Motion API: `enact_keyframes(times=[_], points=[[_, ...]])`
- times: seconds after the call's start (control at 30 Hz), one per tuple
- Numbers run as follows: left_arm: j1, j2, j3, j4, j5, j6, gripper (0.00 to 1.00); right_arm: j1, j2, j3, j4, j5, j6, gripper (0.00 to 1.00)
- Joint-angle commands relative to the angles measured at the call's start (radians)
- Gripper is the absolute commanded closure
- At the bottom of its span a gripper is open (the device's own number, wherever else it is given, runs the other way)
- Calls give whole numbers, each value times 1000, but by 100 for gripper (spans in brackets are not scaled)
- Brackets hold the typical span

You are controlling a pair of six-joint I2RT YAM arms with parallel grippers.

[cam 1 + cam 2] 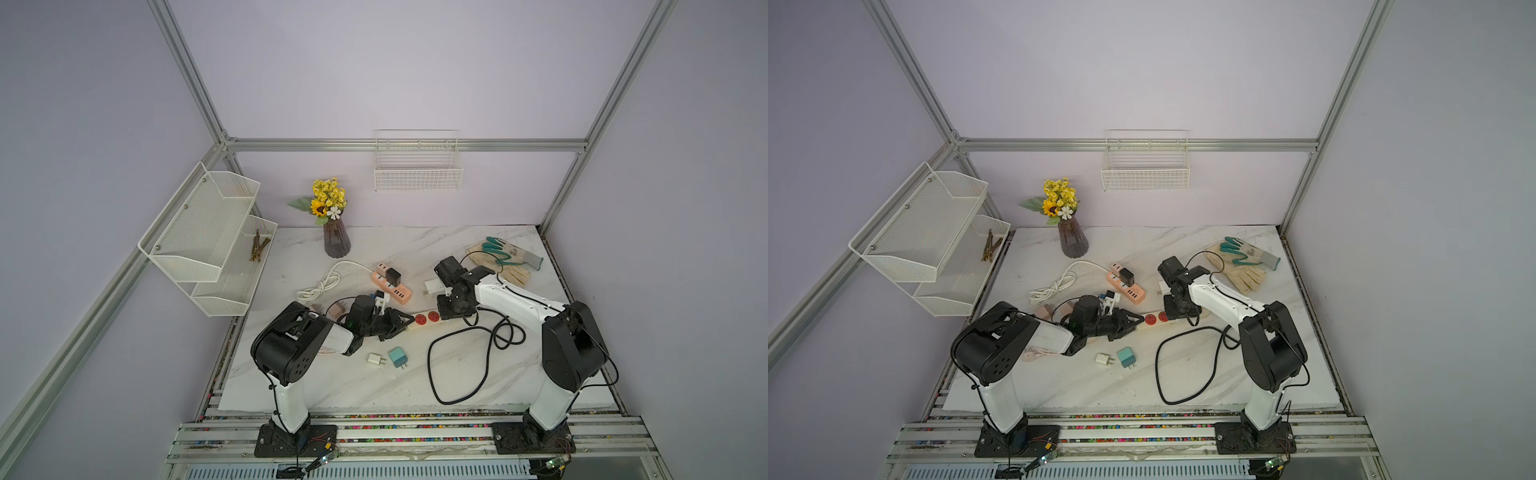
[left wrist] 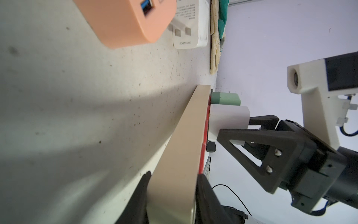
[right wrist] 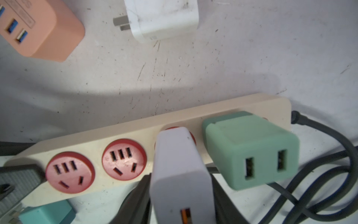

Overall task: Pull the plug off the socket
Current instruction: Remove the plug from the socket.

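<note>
A beige power strip (image 1: 424, 320) (image 3: 124, 128) with red round sockets lies on the marble table. Two plugs stand in its sockets side by side: a white plug (image 3: 180, 174) (image 2: 228, 118) and a green plug (image 3: 249, 147) (image 2: 226, 99). My right gripper (image 1: 451, 309) (image 3: 180, 186) comes down over the strip, its two black fingers on both sides of the white plug, which still sits in its socket. My left gripper (image 1: 405, 322) (image 2: 173, 178) is shut on the strip's other end, one finger on the socket face, one on the underside. In both top views the right gripper hides the plugs.
A pink USB strip (image 1: 392, 284) with a black adapter lies just behind. A loose white charger (image 1: 432, 286) lies beside the right gripper. A teal plug (image 1: 398, 357) and a small white plug (image 1: 376, 359) lie in front. The strip's black cable (image 1: 457, 365) loops right; gloves (image 1: 505, 257) lie far right.
</note>
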Motion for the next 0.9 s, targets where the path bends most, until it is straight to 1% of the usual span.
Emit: enact_keyframes(times=[0.0,0.03,0.1,0.13,0.17,0.27,0.4,0.5,0.7,0.8,0.87], points=[[-12,3,-16,-191,-88,36,84,7,15,-11,80,-26,-10,75],[-13,0,-17,-172,-82,28,78,6,10,-19,83,-27,-11,86],[-16,-5,-18,-131,-70,5,66,6,-5,-30,90,-33,-10,98],[-19,-3,-22,-97,-61,-12,58,7,-14,-35,94,-39,-10,100],[-22,1,-27,-61,-53,-30,54,6,-22,-39,99,-47,-9,100],[-35,24,-32,24,-29,-71,45,4,-37,-43,113,-78,-9,100],[-50,79,-55,185,-12,-145,44,0,-43,-49,137,-141,-7,100],[-51,116,-79,309,-12,-196,48,-2,-49,-61,154,-178,-8,100],[-46,132,-97,408,-45,-214,54,-35,-79,-104,180,-265,-38,100],[-40,128,-106,439,-63,-213,53,-64,-113,-143,194,-305,-48,100],[-38,128,-112,463,-89,-213,49,-80,-134,-166,206,-323,-55,100]])
